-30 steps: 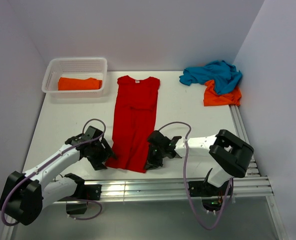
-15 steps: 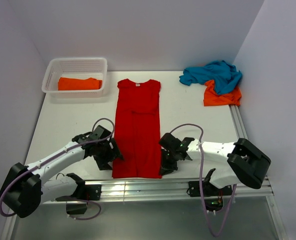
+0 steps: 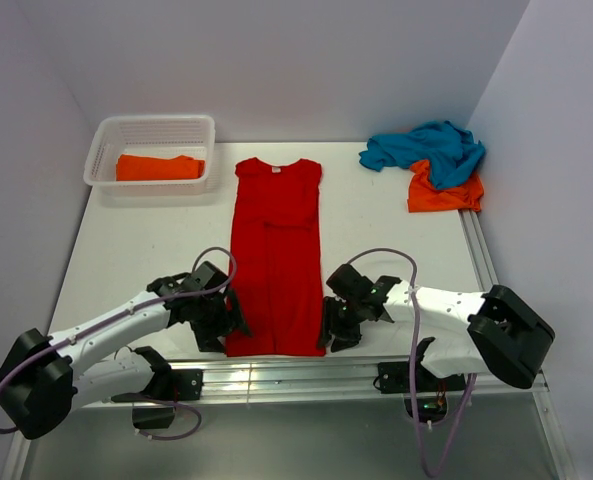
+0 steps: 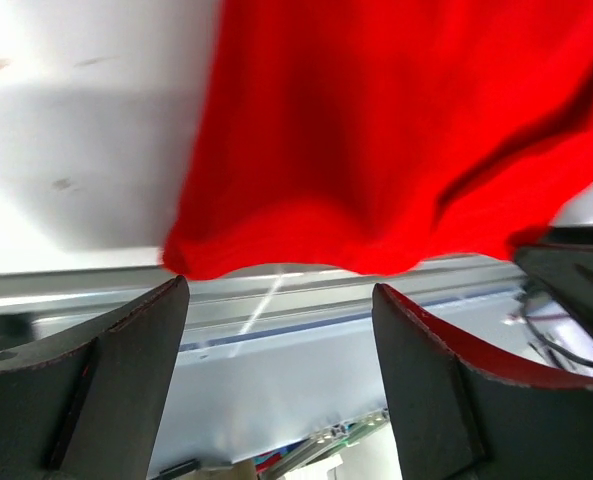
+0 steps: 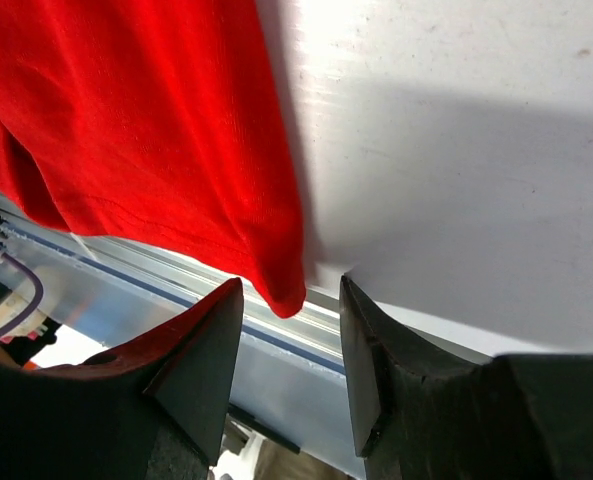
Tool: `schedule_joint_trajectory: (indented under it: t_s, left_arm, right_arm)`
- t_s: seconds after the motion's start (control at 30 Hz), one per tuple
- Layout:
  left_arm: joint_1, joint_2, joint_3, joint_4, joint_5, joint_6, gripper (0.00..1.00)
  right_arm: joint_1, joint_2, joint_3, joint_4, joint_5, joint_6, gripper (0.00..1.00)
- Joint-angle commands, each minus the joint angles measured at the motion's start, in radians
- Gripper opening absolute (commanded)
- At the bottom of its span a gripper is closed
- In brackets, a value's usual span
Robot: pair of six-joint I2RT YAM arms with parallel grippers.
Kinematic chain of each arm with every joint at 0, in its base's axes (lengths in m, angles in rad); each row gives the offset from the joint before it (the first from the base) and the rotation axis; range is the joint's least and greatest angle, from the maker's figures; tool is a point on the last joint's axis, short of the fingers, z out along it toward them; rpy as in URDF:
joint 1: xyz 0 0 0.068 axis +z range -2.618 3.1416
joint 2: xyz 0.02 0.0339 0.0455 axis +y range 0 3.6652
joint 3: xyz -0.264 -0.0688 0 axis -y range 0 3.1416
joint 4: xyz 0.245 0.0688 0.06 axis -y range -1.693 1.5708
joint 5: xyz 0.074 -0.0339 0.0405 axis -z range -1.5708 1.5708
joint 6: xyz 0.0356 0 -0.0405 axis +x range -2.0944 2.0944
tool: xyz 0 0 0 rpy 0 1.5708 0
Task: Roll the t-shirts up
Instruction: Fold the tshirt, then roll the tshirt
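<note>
The red shirt (image 3: 274,255) lies flat, folded narrow, down the middle of the tabletop (image 3: 136,250), its hem at the near edge. The left gripper (image 4: 278,290) sits at the hem's left corner, its fingers (image 4: 116,370) spread wide and holding nothing. The right gripper (image 5: 291,281) sits at the hem's right corner, its fingers (image 5: 186,360) apart, with the corner's tip between them, unpinched. One orange shirt (image 3: 159,167) lies in the basket (image 3: 154,125). A crumpled teal shirt (image 3: 426,148) lies on a second orange shirt (image 3: 441,195) at the far right.
</note>
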Motion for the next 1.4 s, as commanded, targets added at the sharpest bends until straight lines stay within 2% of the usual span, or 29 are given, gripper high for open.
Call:
schedule_joint_trajectory:
  t_s: [0.0, 0.17, 0.3, 0.47, 0.63, 0.67, 0.77, 0.83, 0.87, 0.9, 0.93, 1.17, 1.37]
  left_arm:
    - [-0.01, 0.008, 0.015, -0.092, -0.046, 0.006, 0.79]
    - [-0.011, 0.039, 0.04, -0.143, -0.134, 0.035, 0.78]
    - [-0.011, 0.05, -0.031, -0.074, -0.119, 0.031, 0.65]
    - [-0.011, 0.002, -0.079, 0.012, -0.116, -0.001, 0.56]
    - [-0.012, 0.034, -0.117, 0.078, -0.093, -0.015, 0.45]
    - [-0.014, 0.054, -0.122, 0.087, -0.089, -0.018, 0.4]
    - [-0.021, 0.083, -0.122, 0.122, -0.089, -0.029, 0.3]
    - [-0.029, 0.092, -0.12, 0.137, -0.079, -0.037, 0.24]
    - [-0.033, 0.1, -0.115, 0.141, -0.077, -0.037, 0.13]
    - [-0.038, 0.103, -0.112, 0.141, -0.071, -0.037, 0.05]
    - [-0.043, 0.105, -0.106, 0.127, -0.073, -0.034, 0.01]
    - [-0.049, 0.077, -0.017, 0.012, -0.044, -0.027, 0.0]
    - [-0.043, 0.063, -0.005, 0.042, 0.041, -0.087, 0.0]
  right_arm:
    - [-0.006, -0.012, -0.033, 0.015, 0.027, -0.016, 0.51]
    - [-0.008, -0.015, -0.039, 0.034, 0.025, -0.012, 0.5]
    - [-0.006, -0.016, -0.051, 0.054, 0.019, 0.007, 0.49]
    - [-0.005, -0.021, -0.073, 0.08, 0.014, 0.015, 0.47]
    - [-0.005, 0.022, -0.062, 0.075, 0.024, 0.007, 0.45]
    - [-0.003, 0.03, -0.061, 0.072, 0.024, 0.002, 0.4]
    - [-0.003, 0.031, -0.062, 0.069, 0.025, 0.007, 0.33]
    - [-0.003, 0.022, -0.062, 0.062, 0.03, 0.01, 0.22]
    - [-0.002, 0.014, -0.058, 0.042, 0.034, 0.008, 0.16]
    - [-0.003, 0.008, -0.055, 0.028, 0.037, 0.008, 0.03]
    - [-0.003, 0.001, -0.044, 0.014, 0.039, 0.01, 0.0]
    - [-0.006, 0.007, 0.06, -0.159, 0.024, -0.027, 0.0]
    - [-0.037, 0.017, 0.143, -0.238, -0.002, -0.059, 0.0]
